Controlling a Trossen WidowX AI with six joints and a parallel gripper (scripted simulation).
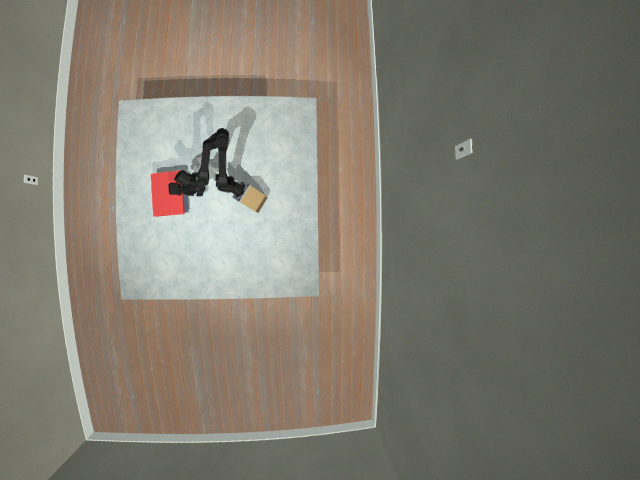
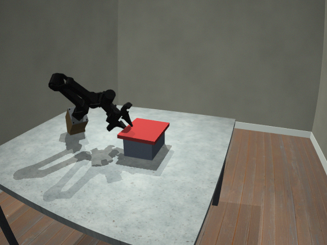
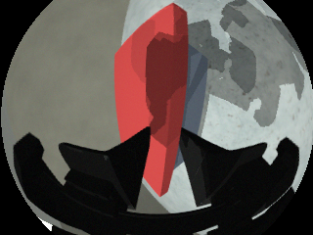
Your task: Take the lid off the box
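Red lid (image 2: 145, 129) sits flat on top of a grey-blue storage box (image 2: 142, 148), on the pale stone tabletop (image 2: 147, 200). One black robot arm (image 2: 79, 96) reaches down from a tan base block (image 2: 75, 127). Its hand (image 2: 126, 121) is clamped on the lid's near edge, one finger above and one below, as the wrist view shows.
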